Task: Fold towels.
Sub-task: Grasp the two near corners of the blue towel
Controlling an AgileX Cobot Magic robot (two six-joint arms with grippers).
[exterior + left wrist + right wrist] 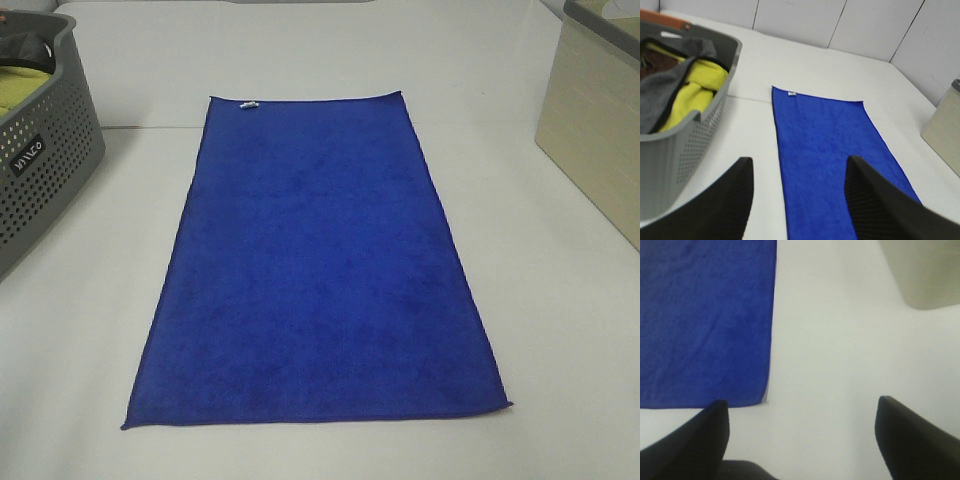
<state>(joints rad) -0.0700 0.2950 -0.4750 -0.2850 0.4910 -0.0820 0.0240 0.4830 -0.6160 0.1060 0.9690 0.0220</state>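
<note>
A royal-blue towel (315, 265) lies flat and spread out on the white table, long side running away from me, with a small white tag (249, 104) on its far short edge. No gripper shows in the exterior high view. In the left wrist view my left gripper (799, 195) is open above the towel (830, 150), near its near end, with nothing between its black fingers (875, 205). My right gripper (802, 432) is open over bare table beside the towel's near right corner (760, 399), holding nothing.
A grey perforated laundry basket (45, 170) stands at the far left, holding yellow and grey cloths (685, 95). A beige bin (595, 120) stands at the far right. White wall panels rise behind the table (560, 350).
</note>
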